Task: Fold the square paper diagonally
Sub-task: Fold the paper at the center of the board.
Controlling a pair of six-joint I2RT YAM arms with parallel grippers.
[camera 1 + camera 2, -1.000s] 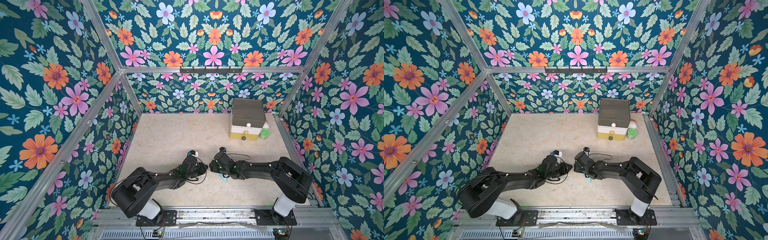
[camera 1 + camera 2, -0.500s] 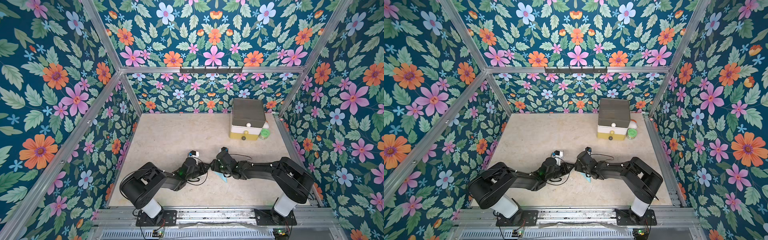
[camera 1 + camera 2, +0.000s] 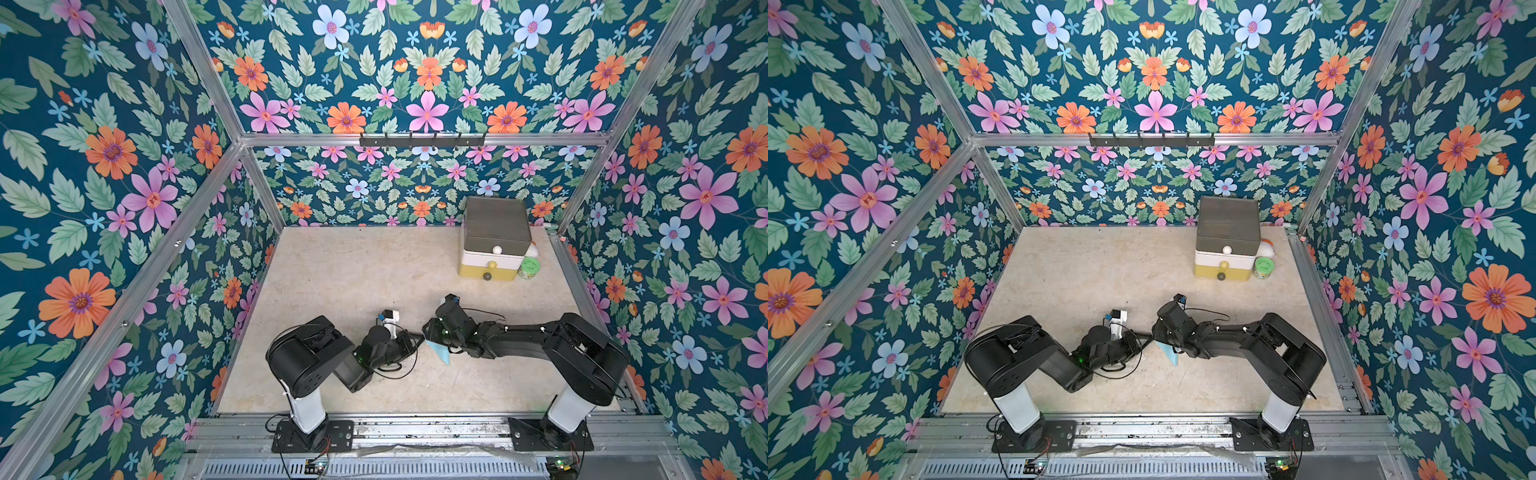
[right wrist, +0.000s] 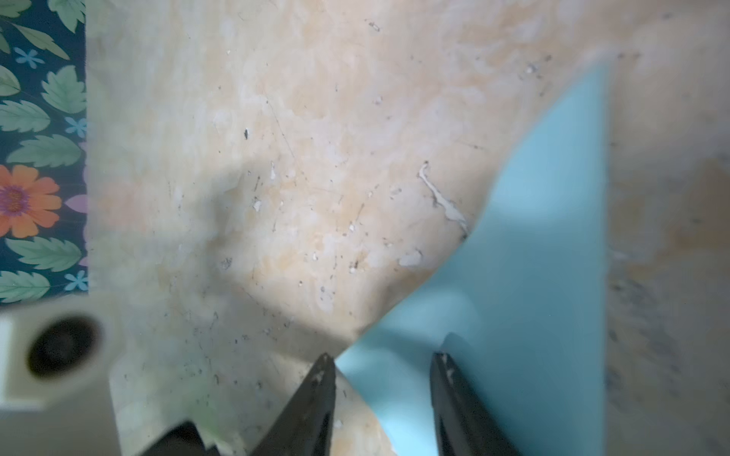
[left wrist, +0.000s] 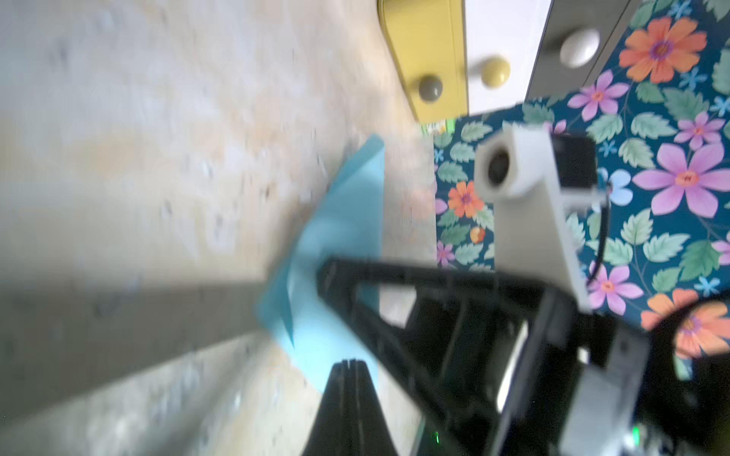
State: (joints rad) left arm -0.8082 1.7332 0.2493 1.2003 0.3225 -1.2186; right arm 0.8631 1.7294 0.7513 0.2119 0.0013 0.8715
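Noted square paper [image 3: 441, 353] at front centre of table [image 3: 353, 270], partly beneath right gripper [image 4: 381, 357]. Noted left gripper [image 5: 348, 365] just left of square paper, tips toward right gripper. Recorded drawer unit [image 3: 496, 232] at back right, near rear wall; small round container [image 3: 528, 267] just beside its right side.

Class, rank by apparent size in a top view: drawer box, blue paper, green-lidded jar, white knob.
1. drawer box
2. blue paper and green-lidded jar: too alike to rank, the paper partly hidden
3. white knob
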